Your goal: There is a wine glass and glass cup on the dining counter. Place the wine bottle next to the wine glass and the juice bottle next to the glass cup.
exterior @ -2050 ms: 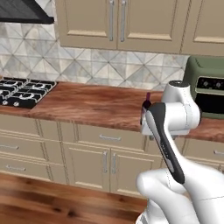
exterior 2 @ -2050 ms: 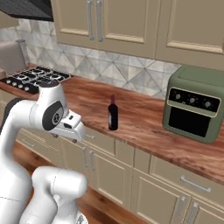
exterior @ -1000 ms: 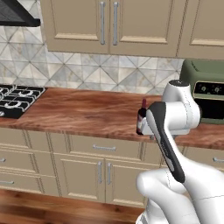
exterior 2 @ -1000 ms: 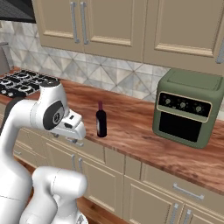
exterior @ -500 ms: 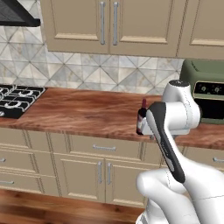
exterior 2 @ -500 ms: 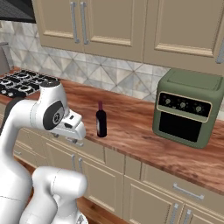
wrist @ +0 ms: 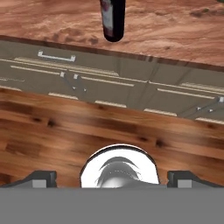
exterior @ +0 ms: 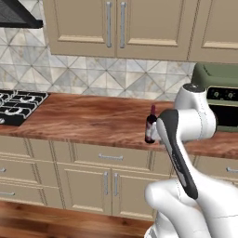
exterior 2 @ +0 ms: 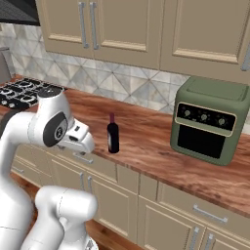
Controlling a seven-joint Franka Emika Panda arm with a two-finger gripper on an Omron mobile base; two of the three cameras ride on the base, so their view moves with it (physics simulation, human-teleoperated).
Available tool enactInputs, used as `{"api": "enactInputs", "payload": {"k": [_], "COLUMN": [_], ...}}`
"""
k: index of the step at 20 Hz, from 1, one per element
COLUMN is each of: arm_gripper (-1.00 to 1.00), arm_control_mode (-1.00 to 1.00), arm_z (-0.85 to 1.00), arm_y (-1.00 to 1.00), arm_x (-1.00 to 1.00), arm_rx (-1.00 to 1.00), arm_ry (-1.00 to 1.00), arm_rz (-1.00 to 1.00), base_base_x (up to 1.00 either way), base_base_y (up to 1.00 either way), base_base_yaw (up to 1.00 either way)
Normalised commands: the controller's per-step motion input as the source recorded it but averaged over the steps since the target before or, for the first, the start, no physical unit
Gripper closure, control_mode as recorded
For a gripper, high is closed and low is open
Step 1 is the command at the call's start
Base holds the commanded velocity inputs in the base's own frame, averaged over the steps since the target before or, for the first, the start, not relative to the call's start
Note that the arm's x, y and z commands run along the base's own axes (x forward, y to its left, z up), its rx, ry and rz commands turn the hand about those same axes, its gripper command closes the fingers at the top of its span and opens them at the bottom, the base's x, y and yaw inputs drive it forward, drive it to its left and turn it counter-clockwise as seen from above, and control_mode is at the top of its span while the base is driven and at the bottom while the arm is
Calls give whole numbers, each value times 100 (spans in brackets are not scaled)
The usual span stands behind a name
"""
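Observation:
The wine bottle (exterior: 150, 124) (exterior 2: 113, 134) is slim and dark with a dark red neck. It stands upright near the front edge of a wall counter (exterior 2: 146, 146) with a reddish wood top. In the hand view its lower part (wrist: 112, 19) sits at the top edge. My gripper (wrist: 114, 178) is open with nothing between its fingers. It hangs in front of the counter, short of the bottle and apart from it. The dining counter, wine glass, glass cup and juice bottle are out of view.
A green toaster oven (exterior 2: 210, 119) (exterior: 218, 93) stands on the counter to the bottle's right. A black stove (exterior: 16, 107) (exterior 2: 19, 93) lies at the far left. Beige drawers and doors (wrist: 109, 83) run below the counter, over a wooden floor (wrist: 65, 131). Wall cabinets hang above.
The whole picture shifted between two seconds and one second ago, so the base drove. In the last second only the arm has moved, slightly, and the gripper stays open.

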Motion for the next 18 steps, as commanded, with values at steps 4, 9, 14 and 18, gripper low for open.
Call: {"api": "enactInputs", "payload": {"k": [4,9,14,18], "arm_gripper": [-100,-100,-100,-100], "arm_control_mode": [-100,-100,-100,-100], "arm_z": [31,12,0,-11], "arm_y": [0,1,-1,5], "arm_x": [0,11,20,23], "arm_rx": [-7,-6,-5,-18], "arm_ry": [-9,-1,0,-8], "arm_rz": [-10,-11,-6,0], "base_base_x": [0,0,0,0], "base_base_y": [0,0,0,0], "base_base_yaw": [0,0,0,0]}}
